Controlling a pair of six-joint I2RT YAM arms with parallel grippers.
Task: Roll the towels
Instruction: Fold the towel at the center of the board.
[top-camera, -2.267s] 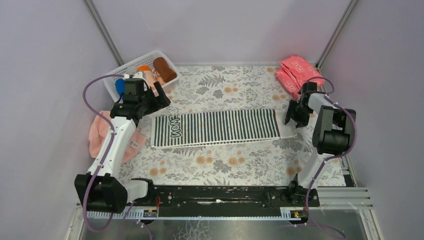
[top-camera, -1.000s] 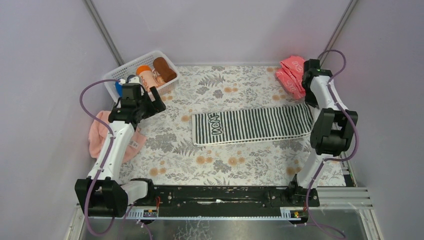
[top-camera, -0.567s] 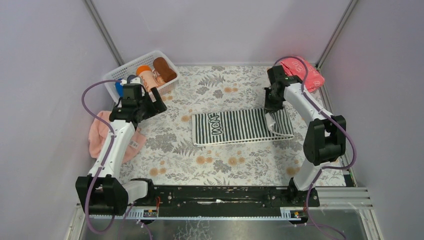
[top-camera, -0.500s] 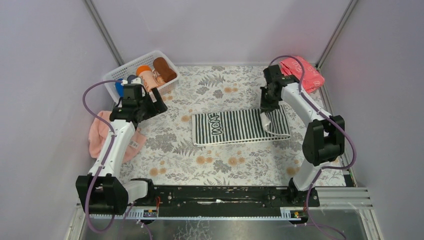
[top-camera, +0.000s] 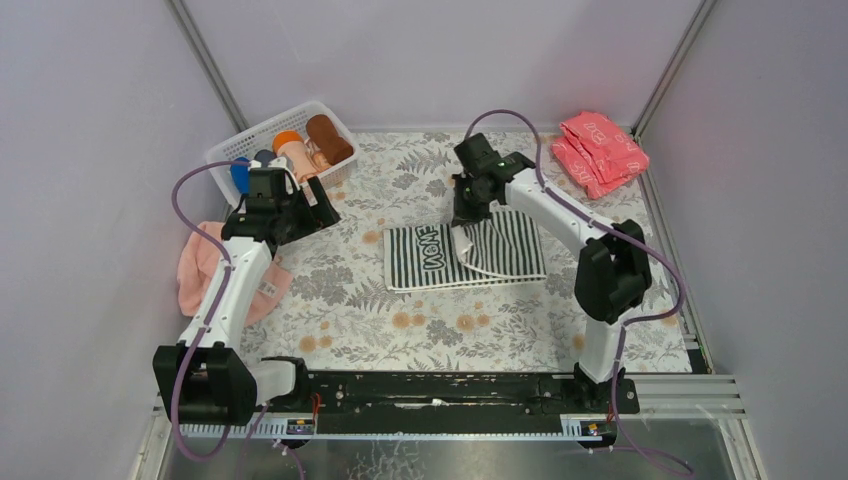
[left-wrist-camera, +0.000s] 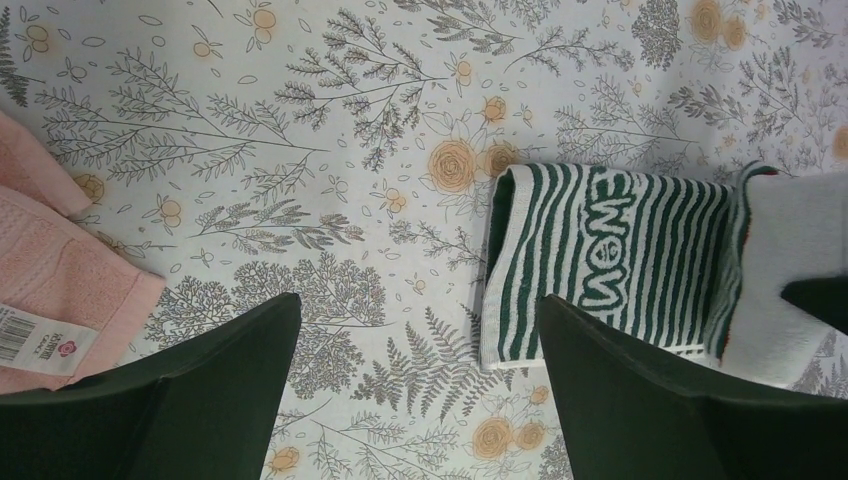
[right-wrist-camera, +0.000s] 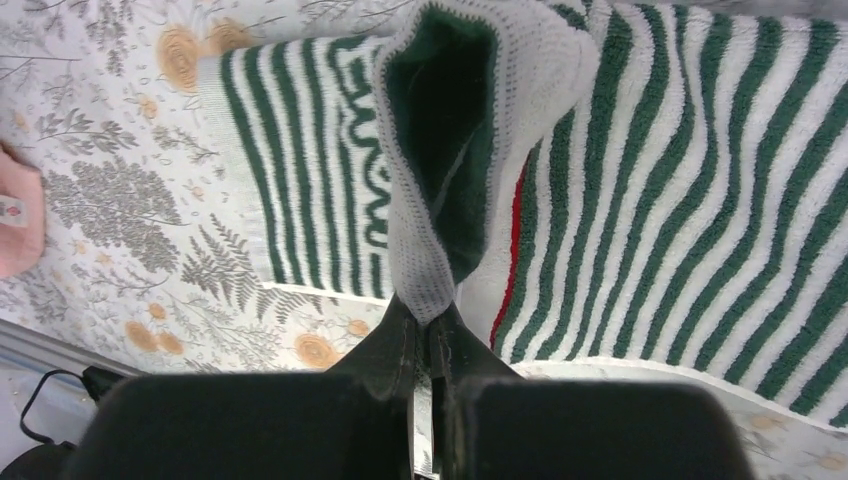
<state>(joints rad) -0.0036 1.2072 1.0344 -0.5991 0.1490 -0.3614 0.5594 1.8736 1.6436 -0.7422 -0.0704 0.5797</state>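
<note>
op: right arm status?
eng: Your right pincer (right-wrist-camera: 428, 320) is closed tight on the hem of the striped towel (top-camera: 465, 255), pinching one short end. The hem bags open above the fingers in the wrist view.
op: why grip there?
eng: My read: holding the short end lets you lay it over the flat part and start the first turn. The lifted end hangs just right of the lettering, white backing showing.
op: left arm?
eng: Your left pincer (left-wrist-camera: 415, 330) is spread wide with nothing between the fingers. It hovers over bare desk (top-camera: 430, 330), just left of the towel's lettered end. It looks placed to pin that end while you roll, but that's a guess.
op: towel itself?
eng: Dark green and white stripes, white lettering across the left end. A thin red line shows under the flap in the right wrist view. It sits centre of the overhead frame: left part flat on the desk, right part doubled over loosely, not a tight turn yet. It's soft cloth, so expect it to sag and flop open if you let go.
op: the others?
eng: The pale pink towel (top-camera: 195, 270) is unrolled at the left edge, partly under your left arm. The rust-brown towel (top-camera: 330, 138) lies rolled in the basket (top-camera: 255, 128), upper left. There's a red-pink stack (top-camera: 600, 150) upper right, well apart from both arms.
</note>
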